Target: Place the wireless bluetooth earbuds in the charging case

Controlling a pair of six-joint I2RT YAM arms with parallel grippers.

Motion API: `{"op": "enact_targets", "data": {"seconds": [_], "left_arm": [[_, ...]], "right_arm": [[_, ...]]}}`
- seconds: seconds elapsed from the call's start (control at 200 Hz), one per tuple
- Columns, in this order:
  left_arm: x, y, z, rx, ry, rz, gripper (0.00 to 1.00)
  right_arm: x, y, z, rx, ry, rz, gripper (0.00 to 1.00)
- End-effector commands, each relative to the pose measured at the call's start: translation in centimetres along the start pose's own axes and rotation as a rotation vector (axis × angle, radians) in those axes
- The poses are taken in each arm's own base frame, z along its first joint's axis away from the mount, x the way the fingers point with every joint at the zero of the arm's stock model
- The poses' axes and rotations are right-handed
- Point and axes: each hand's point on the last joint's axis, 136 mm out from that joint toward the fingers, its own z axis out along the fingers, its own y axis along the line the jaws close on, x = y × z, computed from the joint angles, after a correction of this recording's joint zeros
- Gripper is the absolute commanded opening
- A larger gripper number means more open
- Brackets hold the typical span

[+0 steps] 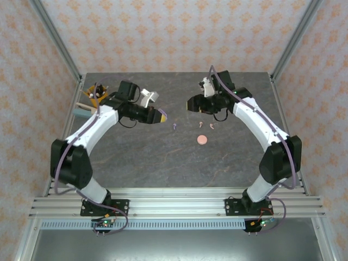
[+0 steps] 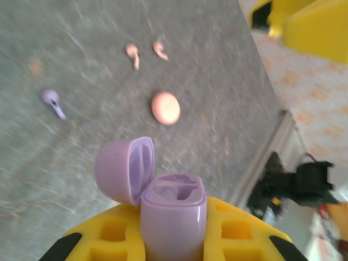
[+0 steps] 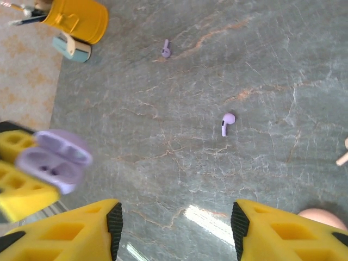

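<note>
At the far left of the table (image 1: 163,163) we noted a yellow cup (image 1: 97,93) holding tools. A teal item (image 1: 81,111) lay just beside it (we could not tell what it was).

Next to the right was the left gripper (image 1: 159,116), closed on the lilac case (image 2: 174,217). The case sat between the yellow fingers (image 2: 109,236), held clear of the table. Its lid (image 2: 124,169) was swung back on the hinge and its two wells were open to view.

In the right wrist view we recorded two lilac buds lying loose on the stone and well apart. One (image 3: 166,49) was toward the cup and the other (image 3: 227,123) was nearer the middle of the table.

Further right, two pink buds (image 2: 132,54) (image 2: 159,50) lay close together without touching. The pink case (image 1: 202,140) rested flat and closed near them, on the side toward the arm bases. None of the buds we saw was in either case.

At the right we found the right gripper (image 3: 174,220) above the table and over the pink buds. Its jaws stood apart and nothing was held between them.
</note>
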Motion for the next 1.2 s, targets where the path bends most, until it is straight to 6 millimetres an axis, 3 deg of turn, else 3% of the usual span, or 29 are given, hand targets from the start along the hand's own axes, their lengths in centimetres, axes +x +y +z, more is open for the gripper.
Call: {"op": "enact_targets", "data": {"seconds": [0.0, 0.08, 0.235, 0.35, 0.641, 0.916, 1.191], "left_arm": [[-3.0, 1.3, -1.4, -0.157, -0.200, 0.044, 0.00], [-3.0, 1.9, -1.5, -0.230, -0.269, 0.086, 0.00], [-2.5, 3.8, -3.5, -0.565, -0.444, 0.273, 0.00], [-2.2, 4.8, -5.4, -0.630, -0.607, 0.275, 0.00], [-1.1, 3.2, -6.8, -0.510, -0.902, 0.405, 0.00], [-1.1, 0.4, -6.5, -0.364, -0.926, 0.488, 0.00], [-1.3, -0.4, -7.2, -0.335, -0.956, 0.477, 0.00]], "right_arm": [[0.6, -2.1, 1.4, 0.146, -0.013, 0.145, 0.57], [1.3, -3.0, 2.6, 0.225, 0.002, 0.187, 0.57], [2.5, -4.3, 5.0, 0.344, 0.044, 0.250, 0.57], [3.0, -4.5, 7.0, 0.387, 0.073, 0.275, 0.57], [4.6, -4.4, 11.5, 0.544, 0.161, 0.258, 0.56], [4.9, -5.1, 14.6, 0.623, 0.187, 0.276, 0.55], [4.5, -5.7, 16.2, 0.691, 0.199, 0.243, 0.52]]}}
